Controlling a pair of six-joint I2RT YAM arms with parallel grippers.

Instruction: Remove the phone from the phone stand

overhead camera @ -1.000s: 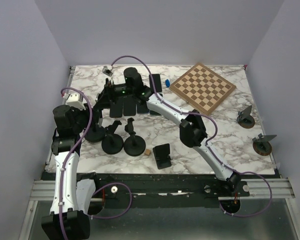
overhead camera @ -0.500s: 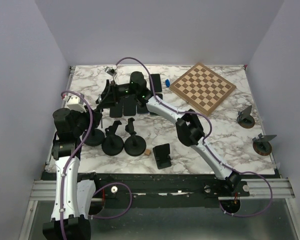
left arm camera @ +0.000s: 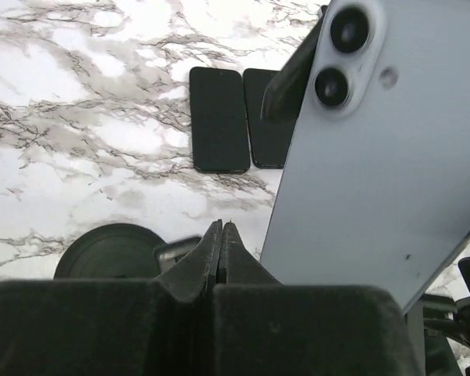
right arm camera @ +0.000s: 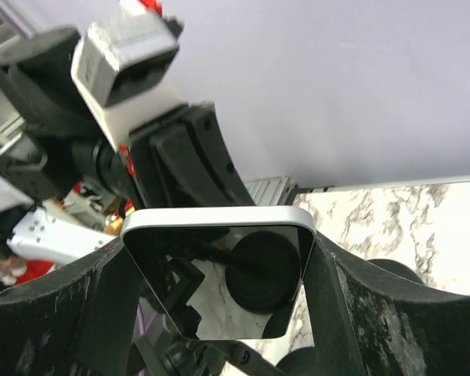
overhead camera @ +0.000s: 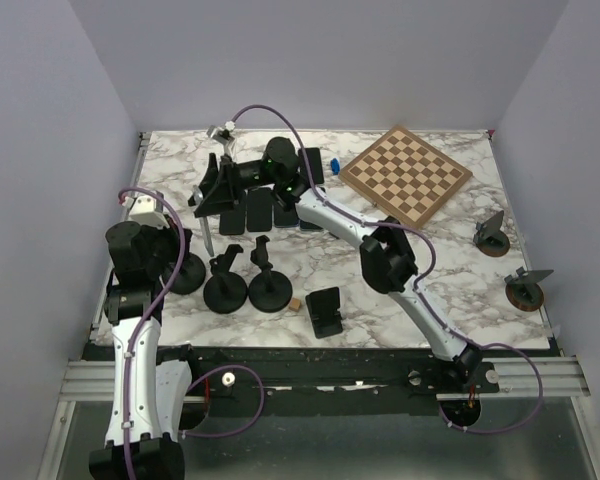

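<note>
Now, right jaws clamped on phone (right arm camera: 219,274), left jaws closed, empty.

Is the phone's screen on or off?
Off. The phone held in the right gripper shows a black screen with only reflections, no picture.

Robot lab: walled-in marble table (overhead camera: 460,265)

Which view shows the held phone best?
Right wrist: the phone fills the gap between both fingers, screen facing the camera. Left wrist shows its pale back and lenses; top external only a thin sliver.
</note>
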